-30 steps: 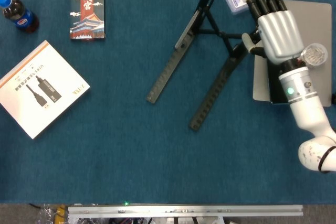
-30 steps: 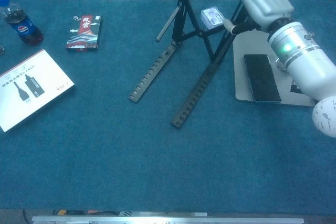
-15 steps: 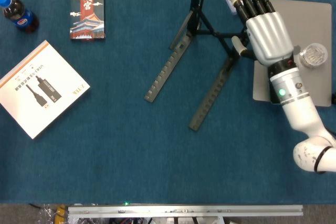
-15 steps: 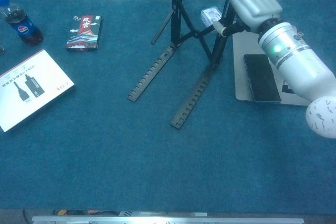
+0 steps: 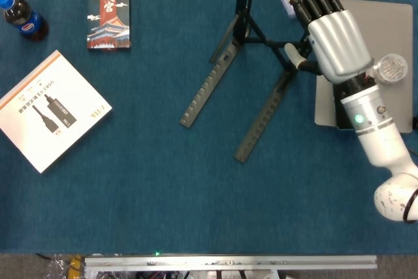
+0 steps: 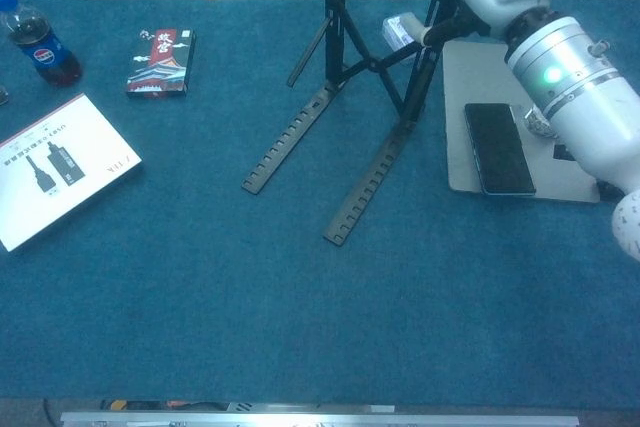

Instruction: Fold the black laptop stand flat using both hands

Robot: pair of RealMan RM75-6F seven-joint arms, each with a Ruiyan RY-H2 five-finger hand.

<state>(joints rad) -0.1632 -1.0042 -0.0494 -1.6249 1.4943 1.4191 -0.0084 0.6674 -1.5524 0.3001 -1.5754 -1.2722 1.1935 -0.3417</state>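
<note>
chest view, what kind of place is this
Probably a lab or office test bench, not a home: a table under blue felt, a metal rail along its near edge, and staged props like the cola bottle and white box.

The surface (image 5: 163, 194) is seen from straight above in the head view. It is seen lower, obliquely from the near edge, in the chest view. The area around the right hand (image 5: 333, 34) is shared.

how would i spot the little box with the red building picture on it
Start at the blue table and look to its far left side, where a cola bottle stands in the corner. Just right of it lies the small box, above the big white box. It is dark, with a red palace printed on it.
</note>
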